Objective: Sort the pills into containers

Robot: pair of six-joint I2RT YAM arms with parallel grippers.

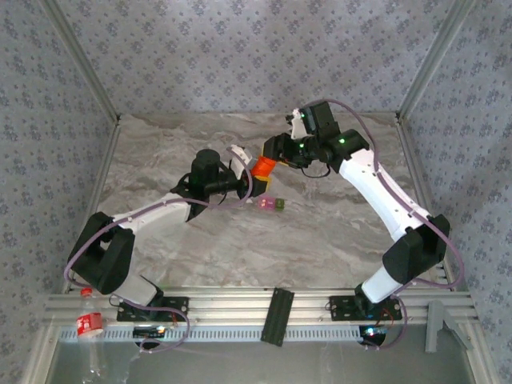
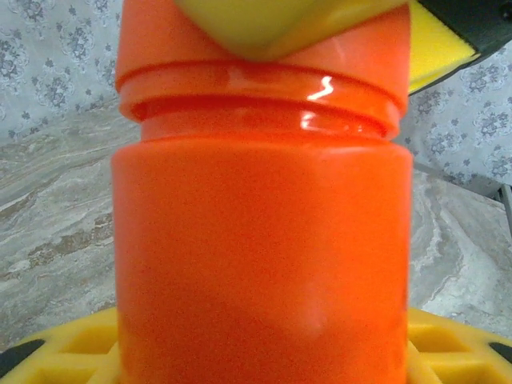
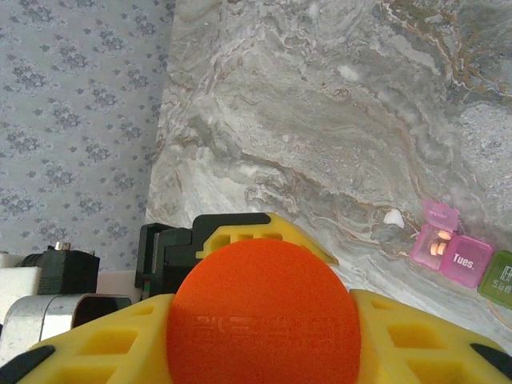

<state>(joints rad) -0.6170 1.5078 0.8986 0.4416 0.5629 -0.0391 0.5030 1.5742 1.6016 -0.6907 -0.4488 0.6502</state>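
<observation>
Orange bottle [image 1: 262, 170] aloft: left gripper [image 1: 253, 182] clamped on body, right gripper [image 1: 274, 154] clamped on cap [image 3: 264, 320]; containers [image 1: 271, 205] nearby.

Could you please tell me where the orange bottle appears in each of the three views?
Top external: the orange bottle sits just above centre, directly above the pink and olive containers.
Left wrist: the bottle stands close up in the centre.
Right wrist: the bottle is at bottom centre, seen end-on.
Shared landmark: the marble table.
</observation>
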